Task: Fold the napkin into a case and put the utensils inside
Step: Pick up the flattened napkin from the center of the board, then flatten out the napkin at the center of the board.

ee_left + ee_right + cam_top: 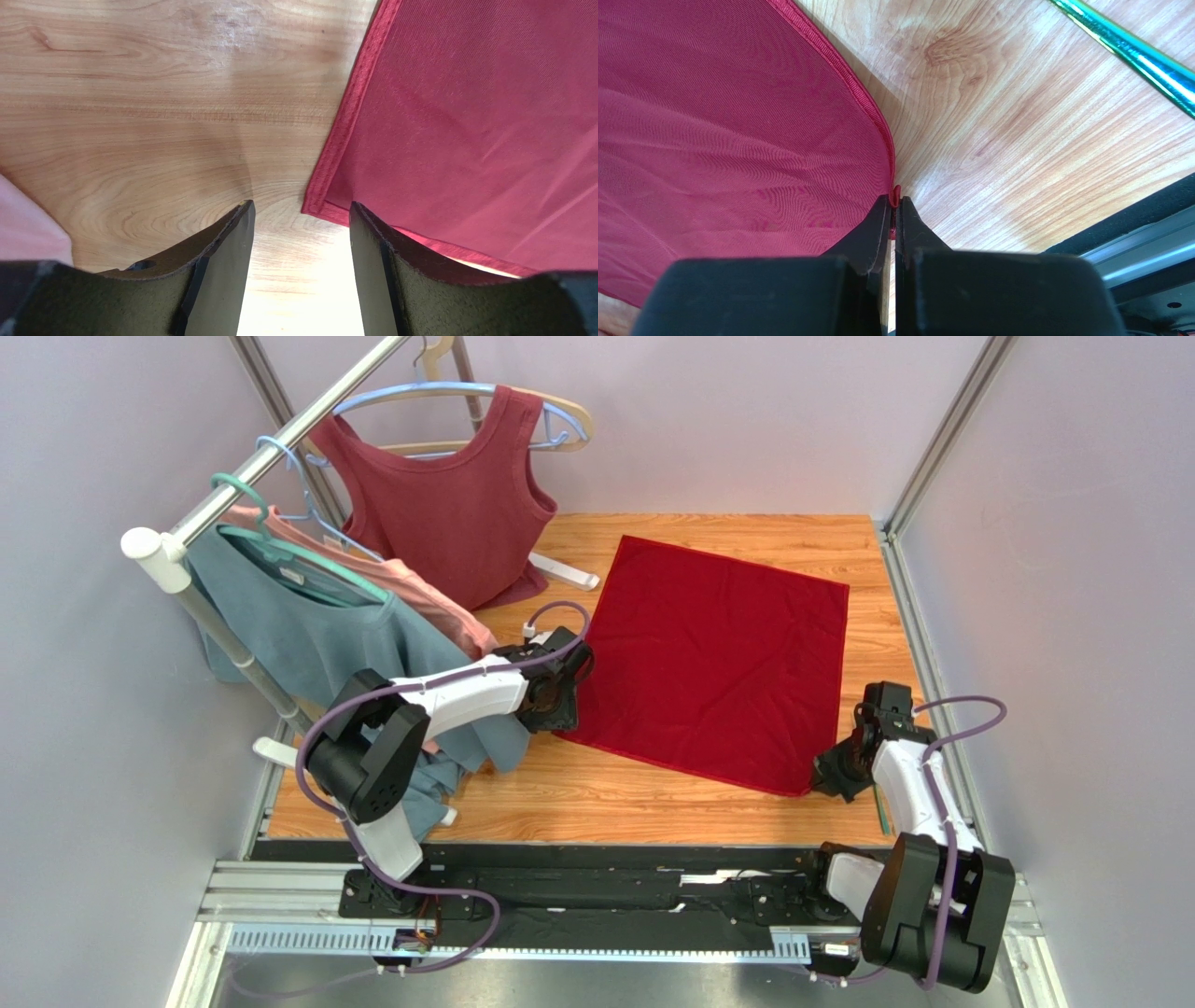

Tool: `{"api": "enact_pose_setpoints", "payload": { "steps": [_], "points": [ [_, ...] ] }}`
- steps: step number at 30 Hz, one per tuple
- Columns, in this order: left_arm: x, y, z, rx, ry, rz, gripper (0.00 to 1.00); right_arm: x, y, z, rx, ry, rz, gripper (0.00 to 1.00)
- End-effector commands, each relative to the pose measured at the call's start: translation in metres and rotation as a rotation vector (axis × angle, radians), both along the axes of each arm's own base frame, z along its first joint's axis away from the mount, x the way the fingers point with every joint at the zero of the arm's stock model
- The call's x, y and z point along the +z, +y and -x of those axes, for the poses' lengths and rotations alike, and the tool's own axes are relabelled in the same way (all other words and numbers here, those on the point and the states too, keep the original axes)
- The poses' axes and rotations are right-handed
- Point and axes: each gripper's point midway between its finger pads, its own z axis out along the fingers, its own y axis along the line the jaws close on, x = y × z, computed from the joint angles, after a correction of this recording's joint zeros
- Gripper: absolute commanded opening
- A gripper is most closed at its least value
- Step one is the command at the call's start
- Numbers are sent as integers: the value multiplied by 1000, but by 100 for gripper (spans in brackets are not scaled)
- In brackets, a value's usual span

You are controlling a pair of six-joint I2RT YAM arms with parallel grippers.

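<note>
The crimson napkin [709, 665] lies spread flat as one square sheet on the wooden table [617, 798]; no case is in view. My left gripper [564, 711] is open at the napkin's near-left corner [319, 204]. In its wrist view, one finger [224, 259] is over bare wood and the other [379, 266] is over the cloth's edge, with nothing held. My right gripper [825, 779] is shut on the hem at the napkin's near-right corner [894, 192], lifting the cloth [724, 119] slightly there. A slim shiny gold-green utensil [1130, 56] lies on the wood to the right.
A clothes rail [267, 455] stands at the left with a maroon sleeveless top [449, 490], a teal shirt [323, 630] and a pink garment [421, 588] hanging close to my left arm. A white strip [561, 570] lies to the left of the napkin's far-left corner. Walls close in the table.
</note>
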Motion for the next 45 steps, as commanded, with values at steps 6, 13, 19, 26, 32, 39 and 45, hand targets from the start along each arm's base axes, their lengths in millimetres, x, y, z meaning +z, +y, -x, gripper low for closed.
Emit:
{"api": "enact_pose_setpoints", "payload": {
  "steps": [6,13,19,26,32,39,45],
  "points": [
    [-12,-9,-6,116,29,26,62,1,3,-3,8,-39,-8,0],
    [-20,0,-4,170,25,-5,50,3,3,-2,5,-48,-1,0],
    [-10,-10,-16,113,-43,49,4,9,3,-3,7,-68,-2,0],
    [80,-48,-46,-92,-255,221,0,52,-1,-12,17,-191,43,0],
    [182,-69,-54,-221,-457,369,0,145,-25,-18,41,-359,232,0],
    [309,-66,-29,-350,-716,521,0,248,-19,7,76,-629,345,0],
    [435,-25,23,-383,-984,658,0,337,-3,59,122,-850,442,0]
  ]
}}
